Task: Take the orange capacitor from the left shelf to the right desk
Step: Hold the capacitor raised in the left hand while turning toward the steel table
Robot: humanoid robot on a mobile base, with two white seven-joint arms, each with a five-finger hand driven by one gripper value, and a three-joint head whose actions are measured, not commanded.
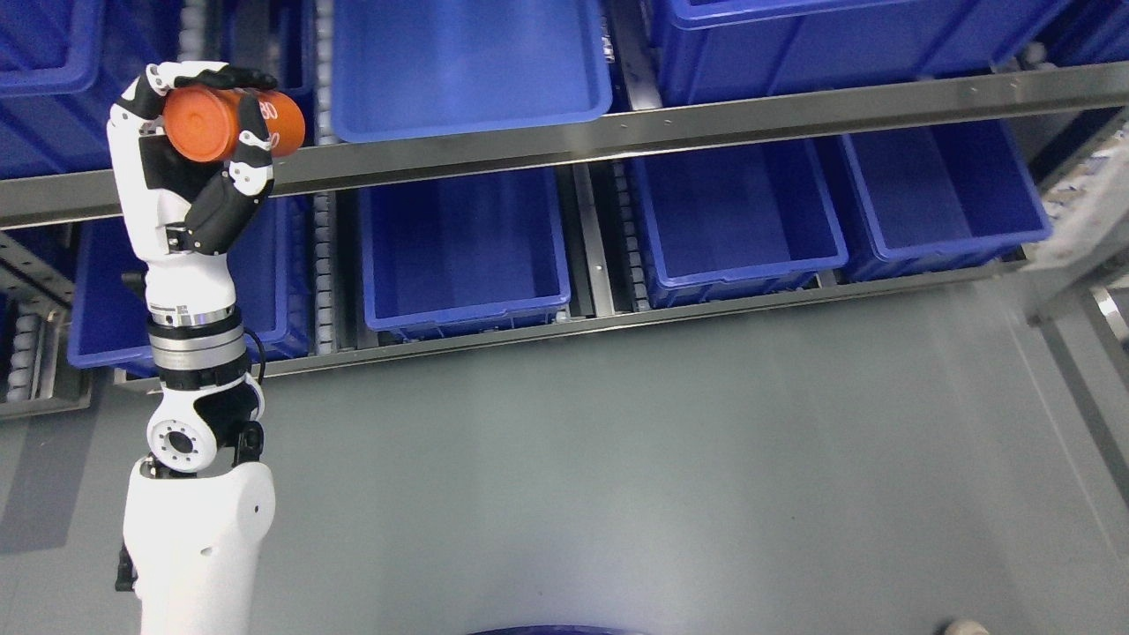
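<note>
One capacitor (220, 123) between curled fingers (251, 145)

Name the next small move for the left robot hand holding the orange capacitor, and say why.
Probably carry it rightward, away from the shelf. The left robot hand is already closed on the orange capacitor, raised in front of the metal shelf rail and blue bins, so the grasp looks done; no desk shows yet.
</note>
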